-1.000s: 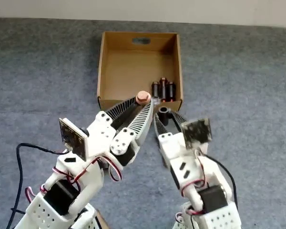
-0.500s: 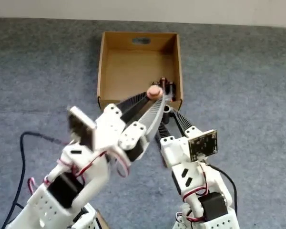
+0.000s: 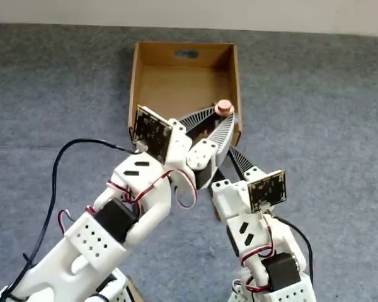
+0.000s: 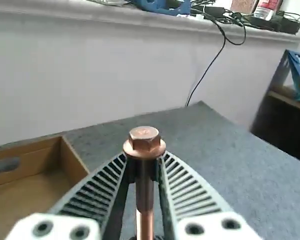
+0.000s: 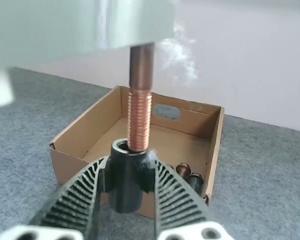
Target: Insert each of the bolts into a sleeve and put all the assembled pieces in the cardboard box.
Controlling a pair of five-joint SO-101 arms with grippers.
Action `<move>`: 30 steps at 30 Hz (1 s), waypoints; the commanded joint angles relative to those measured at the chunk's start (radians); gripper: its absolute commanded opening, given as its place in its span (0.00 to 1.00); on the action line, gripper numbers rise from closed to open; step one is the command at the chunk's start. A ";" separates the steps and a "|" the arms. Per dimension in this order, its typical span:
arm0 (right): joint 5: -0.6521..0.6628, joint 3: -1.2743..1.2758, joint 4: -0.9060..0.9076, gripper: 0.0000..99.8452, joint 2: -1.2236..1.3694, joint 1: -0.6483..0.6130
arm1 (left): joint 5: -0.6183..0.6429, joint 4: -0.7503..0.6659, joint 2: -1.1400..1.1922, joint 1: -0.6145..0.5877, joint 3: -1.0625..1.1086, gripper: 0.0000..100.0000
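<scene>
My left gripper (image 3: 215,123) is shut on a copper bolt (image 3: 224,107), head up, over the near right corner of the cardboard box (image 3: 183,82). In the left wrist view the bolt (image 4: 144,142) stands upright between the left gripper's (image 4: 145,164) ribbed fingers. My right gripper (image 5: 130,165) is shut on a black sleeve (image 5: 125,182) held upright. The bolt's threaded end (image 5: 139,120) hangs straight above the sleeve, its tip at the bore's mouth. From above, the right gripper (image 3: 229,156) lies partly under the left arm. Assembled pieces (image 5: 187,172) rest in the box (image 5: 75,145).
Grey carpet (image 3: 315,107) covers the table around the box. The box has a handle slot (image 3: 186,54) in its far wall. A black cable (image 3: 63,170) loops beside the left arm. Both arms crowd the box's near right corner.
My left gripper has carried the bolt to the right and away from me, bringing it over the sleeve. The right gripper shifted slightly at first, then stayed put.
</scene>
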 commanded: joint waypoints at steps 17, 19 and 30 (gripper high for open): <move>-0.006 -0.012 -0.019 0.01 -0.008 -0.005 | -0.006 -0.026 0.030 -0.070 0.035 0.01; -0.006 -0.012 -0.019 0.01 -0.008 -0.005 | -0.006 -0.026 0.030 -0.051 0.038 0.01; -0.006 -0.008 -0.019 0.01 -0.008 -0.005 | -0.006 -0.026 -0.076 -0.042 0.005 0.01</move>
